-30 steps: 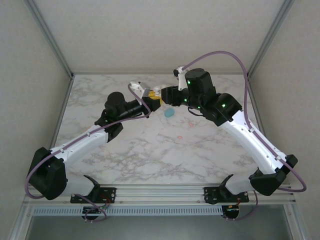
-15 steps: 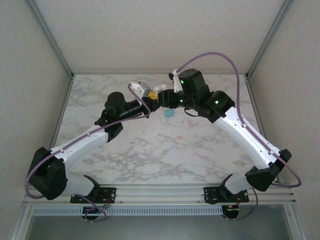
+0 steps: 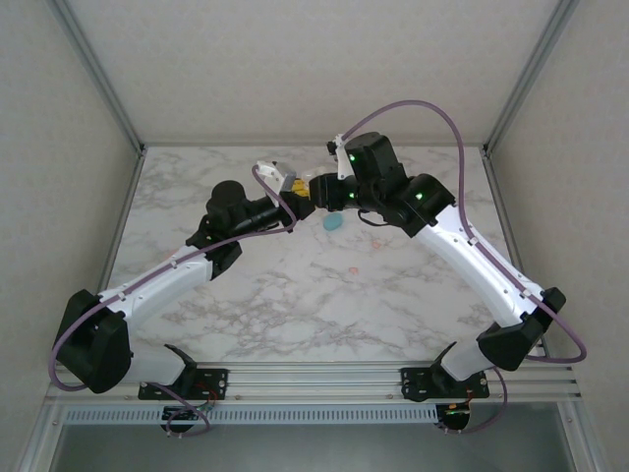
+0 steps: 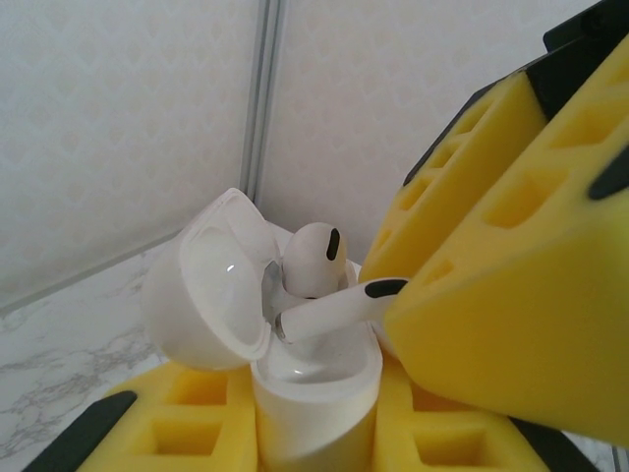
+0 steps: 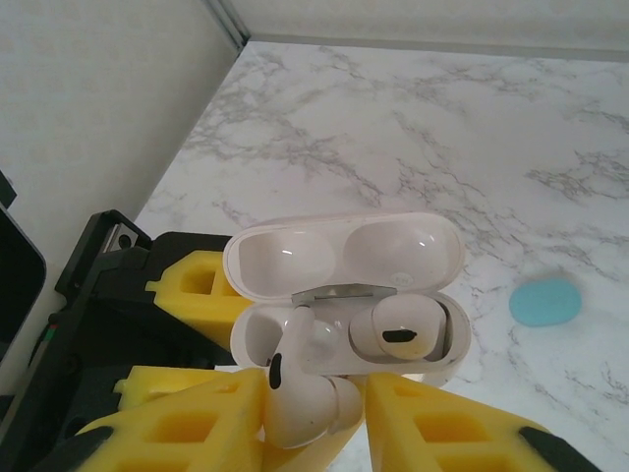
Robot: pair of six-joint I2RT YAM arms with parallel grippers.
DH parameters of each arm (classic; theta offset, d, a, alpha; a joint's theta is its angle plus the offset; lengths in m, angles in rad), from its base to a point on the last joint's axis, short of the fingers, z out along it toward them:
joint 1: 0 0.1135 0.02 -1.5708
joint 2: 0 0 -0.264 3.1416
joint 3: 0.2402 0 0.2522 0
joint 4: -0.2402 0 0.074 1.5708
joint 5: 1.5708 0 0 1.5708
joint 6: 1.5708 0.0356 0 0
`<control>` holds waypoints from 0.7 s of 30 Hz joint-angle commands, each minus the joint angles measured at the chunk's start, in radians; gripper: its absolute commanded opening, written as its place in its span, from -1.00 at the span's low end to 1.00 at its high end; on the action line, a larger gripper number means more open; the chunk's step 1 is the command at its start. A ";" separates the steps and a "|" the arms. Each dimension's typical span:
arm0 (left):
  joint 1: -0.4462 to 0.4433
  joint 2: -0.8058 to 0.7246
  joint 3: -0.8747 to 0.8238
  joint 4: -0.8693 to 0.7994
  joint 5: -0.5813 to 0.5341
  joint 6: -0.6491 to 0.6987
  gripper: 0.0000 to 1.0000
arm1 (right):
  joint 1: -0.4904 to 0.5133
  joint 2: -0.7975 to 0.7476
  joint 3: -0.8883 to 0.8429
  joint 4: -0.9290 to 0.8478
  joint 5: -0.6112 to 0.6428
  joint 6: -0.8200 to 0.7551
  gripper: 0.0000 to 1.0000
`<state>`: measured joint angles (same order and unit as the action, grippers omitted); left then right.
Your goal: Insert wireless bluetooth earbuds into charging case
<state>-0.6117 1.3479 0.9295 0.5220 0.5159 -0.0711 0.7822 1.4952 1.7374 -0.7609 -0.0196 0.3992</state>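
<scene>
The white charging case (image 5: pixel 447 362) stands with its lid (image 5: pixel 344 246) open, and my left gripper (image 4: pixel 314 438) is shut on its body with yellow foam fingers (image 4: pixel 167 428). One white earbud (image 5: pixel 403 334) sits in the case's right socket. A second white earbud (image 5: pixel 300 403) is between the fingers of my right gripper (image 5: pixel 310 428), which is closing on it. Its stem (image 4: pixel 329 310) reaches over the rim towards the empty left socket. In the top view the left gripper (image 3: pixel 293 200) and right gripper (image 3: pixel 313 192) meet above the back middle of the table.
A small pale teal pebble-shaped piece (image 3: pixel 334 221) lies on the marble table (image 3: pixel 295 295) just below the grippers, also at the right of the right wrist view (image 5: pixel 546 300). A tiny pinkish piece (image 3: pixel 349 267) lies nearer the middle. Walls and frame posts enclose the table.
My right arm has swung left and brought its gripper up to the earbud at the case held by the left gripper. The left arm has stayed still.
</scene>
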 commanded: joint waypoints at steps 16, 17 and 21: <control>-0.006 -0.058 0.035 -0.120 0.049 0.146 -1.00 | -0.030 0.046 0.170 -0.199 -0.162 -0.100 -0.48; -0.006 -0.059 0.036 -0.122 0.050 0.151 -1.00 | -0.031 0.049 0.174 -0.206 -0.176 -0.103 -0.48; -0.002 -0.067 0.044 -0.162 0.071 0.203 -1.00 | -0.070 0.075 0.235 -0.291 -0.255 -0.130 -0.48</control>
<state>-0.6117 1.3205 0.9298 0.3893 0.5468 0.0769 0.7441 1.5452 1.9133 -0.9619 -0.1898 0.3088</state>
